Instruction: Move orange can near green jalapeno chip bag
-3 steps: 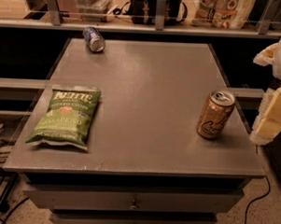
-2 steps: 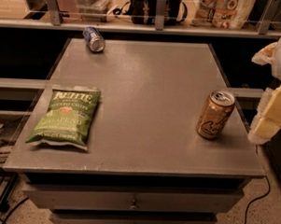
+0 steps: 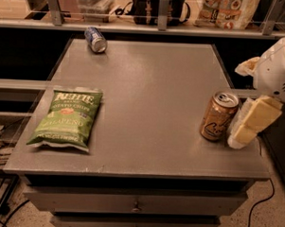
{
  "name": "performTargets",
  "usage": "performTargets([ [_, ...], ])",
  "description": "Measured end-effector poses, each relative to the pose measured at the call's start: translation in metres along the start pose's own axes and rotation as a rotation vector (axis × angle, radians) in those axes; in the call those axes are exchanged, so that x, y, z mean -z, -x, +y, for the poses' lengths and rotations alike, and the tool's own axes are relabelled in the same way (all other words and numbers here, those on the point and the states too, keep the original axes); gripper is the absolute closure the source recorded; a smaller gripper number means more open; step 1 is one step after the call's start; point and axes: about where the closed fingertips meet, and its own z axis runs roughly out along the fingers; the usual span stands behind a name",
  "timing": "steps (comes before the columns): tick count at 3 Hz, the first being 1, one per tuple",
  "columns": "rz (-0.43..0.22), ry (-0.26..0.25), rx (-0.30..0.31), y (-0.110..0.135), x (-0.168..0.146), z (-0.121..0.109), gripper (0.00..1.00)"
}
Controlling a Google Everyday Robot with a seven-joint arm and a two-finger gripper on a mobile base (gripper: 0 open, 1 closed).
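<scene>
The orange can (image 3: 218, 116) stands upright near the right edge of the grey table (image 3: 153, 82), silver top and pull tab showing. The green jalapeno chip bag (image 3: 68, 117) lies flat at the table's left front, far from the can. My gripper (image 3: 250, 124) comes in from the right and sits just right of the can, close beside it, at about the can's height. I cannot tell whether it touches the can.
A blue can (image 3: 95, 39) lies on its side at the table's back left corner. A shelf rail with boxes and bags (image 3: 223, 7) runs behind the table. Drawers (image 3: 136, 206) sit below the front edge. Cables lie on the floor at both sides.
My gripper has moved left, closer to the orange can. The can, the chip bag and the blue can have not moved.
</scene>
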Motion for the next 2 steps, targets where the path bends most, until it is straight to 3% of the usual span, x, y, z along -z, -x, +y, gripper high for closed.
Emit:
performTargets([
  [1, -0.025, 0.004, -0.021, -0.003, -0.023, -0.011, 0.0],
  [2, -0.023, 0.009, -0.037, -0.009, -0.04, -0.025, 0.16],
])
